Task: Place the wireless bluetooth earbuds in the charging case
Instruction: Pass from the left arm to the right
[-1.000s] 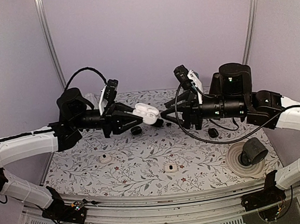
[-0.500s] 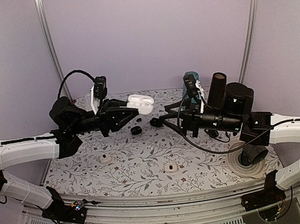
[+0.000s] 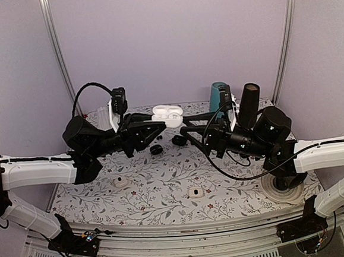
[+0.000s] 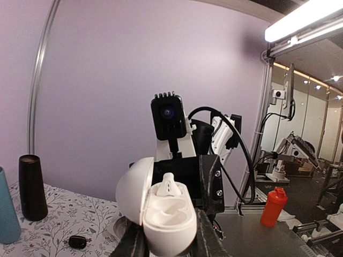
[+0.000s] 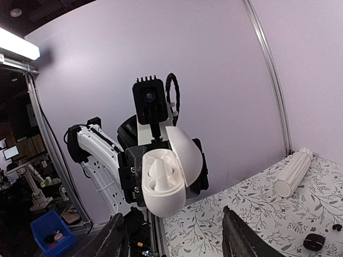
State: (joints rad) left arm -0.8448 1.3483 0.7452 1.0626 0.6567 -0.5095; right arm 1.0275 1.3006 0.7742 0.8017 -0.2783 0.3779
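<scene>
Lifting clear of the table [image 3: 163,165], the left claw [image 3: 158,125] now holds the case [image 3: 166,113] at upper centre of the top view; a second ago it sat lower, nose to nose with the right claw [image 3: 183,124]. The left claw stays clenched on the case's lower half, lid flipped back. The right claw is still close to the case, its fingers released and apart with nothing between them. One bud [image 4: 168,184] stands in a well of the case and the other well looks bare, so the first insertion seems done. A white piece [image 3: 122,182] and a spotted white piece [image 3: 195,193] lie at lower centre; which is the second bud I cannot tell, but the right claw taking the case from the left looks next
</scene>
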